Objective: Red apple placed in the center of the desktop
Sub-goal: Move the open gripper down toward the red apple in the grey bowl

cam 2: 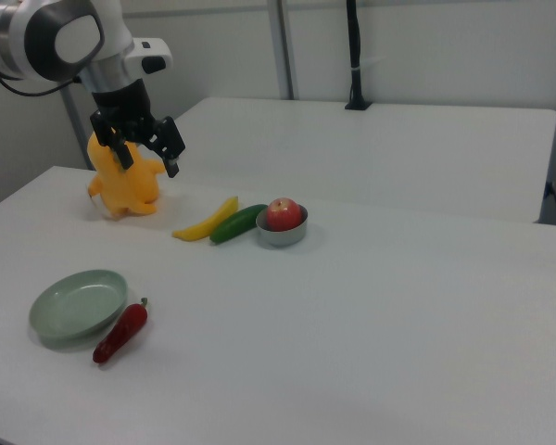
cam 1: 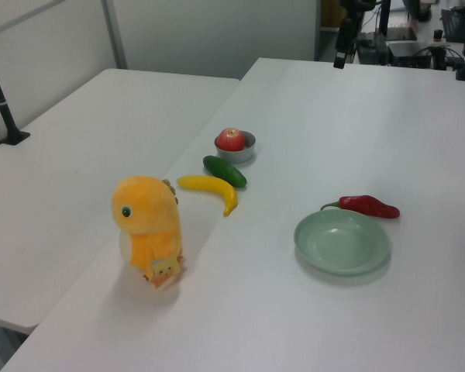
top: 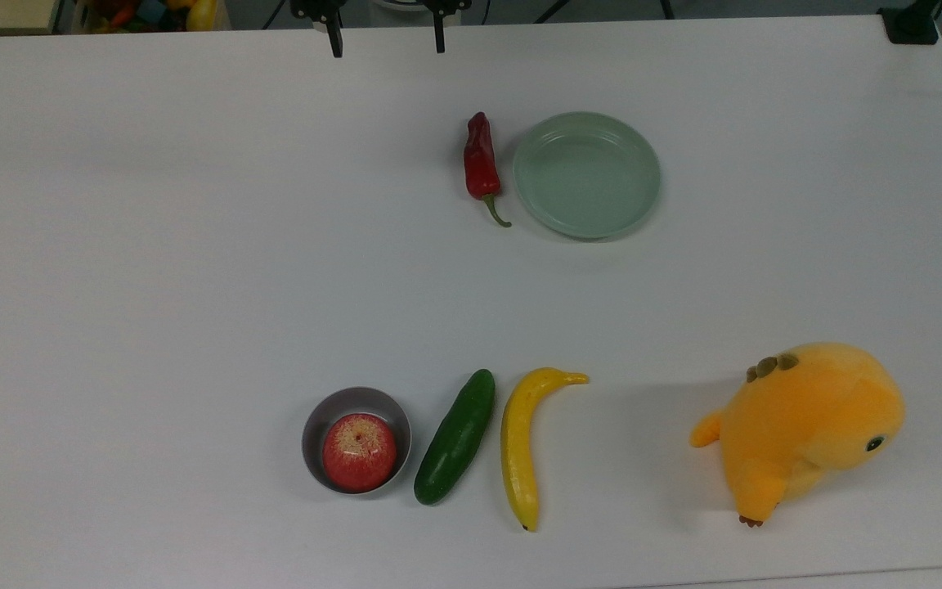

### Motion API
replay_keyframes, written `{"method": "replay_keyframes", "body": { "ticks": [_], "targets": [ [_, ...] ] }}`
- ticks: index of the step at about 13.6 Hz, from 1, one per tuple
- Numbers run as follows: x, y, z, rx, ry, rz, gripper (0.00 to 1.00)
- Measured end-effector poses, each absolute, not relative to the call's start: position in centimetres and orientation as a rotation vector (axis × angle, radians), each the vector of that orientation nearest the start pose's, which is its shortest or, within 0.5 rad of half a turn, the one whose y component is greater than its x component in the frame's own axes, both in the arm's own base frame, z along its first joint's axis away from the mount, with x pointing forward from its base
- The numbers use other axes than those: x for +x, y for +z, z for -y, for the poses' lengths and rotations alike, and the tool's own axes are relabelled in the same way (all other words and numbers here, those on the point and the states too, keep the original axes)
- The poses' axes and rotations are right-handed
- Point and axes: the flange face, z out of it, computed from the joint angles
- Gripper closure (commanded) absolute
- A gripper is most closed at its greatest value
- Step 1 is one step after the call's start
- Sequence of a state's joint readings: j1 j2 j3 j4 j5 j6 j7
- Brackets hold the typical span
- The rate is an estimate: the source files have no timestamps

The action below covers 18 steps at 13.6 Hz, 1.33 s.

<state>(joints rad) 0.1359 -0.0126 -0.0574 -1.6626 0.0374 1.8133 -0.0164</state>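
Plainly apart, those jaws: spread wide with nothing between them, hanging above the table (top: 193, 245) on the end of the white arm (cam 2: 65, 37). Seen at the top view's upper edge as two dark fingers (top: 334, 37), left of the middle. Seen in the right view high at the left, in front of the orange plush toy (cam 2: 125, 185).

Well away from the jaws, the red apple (top: 359, 451). Sits stem dimple up inside a small grey bowl (top: 313, 425), yellowish speckled patch on top. Lies near the top view's lower edge, left of the middle, so across almost the whole depth of the table from the jaws. Not touched by the jaws, not under them.

Just beside the bowl on the top view's right, a green cucumber (top: 455, 438), slanted; next to that, a yellow banana (top: 520, 446), stalk end curling toward the top view's right. Farther along the same side, well apart, the plush toy, lying near the top view's right edge.

Nearer the middle of the table, a pale green plate (top: 585, 176), with a red chili pepper (top: 479, 164) just beside its rim on the top view's left, green stalk pointing toward the top view's bottom. Between the plate and the row with the apple, bare white surface.
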Motion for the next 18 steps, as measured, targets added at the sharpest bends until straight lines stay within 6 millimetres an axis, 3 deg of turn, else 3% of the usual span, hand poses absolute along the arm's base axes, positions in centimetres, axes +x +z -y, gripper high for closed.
{"method": "replay_keyframes", "body": {
  "ticks": [10, 14, 18],
  "targets": [
    [57.2, 60.2, -5.8, -3.087, -0.220, 0.171, 0.00],
    [60.7, 58.5, -6.0, -3.068, -0.413, 0.163, 0.00],
    [65.7, 55.8, -5.9, -3.056, -0.549, 0.136, 0.00]
  ]
}}
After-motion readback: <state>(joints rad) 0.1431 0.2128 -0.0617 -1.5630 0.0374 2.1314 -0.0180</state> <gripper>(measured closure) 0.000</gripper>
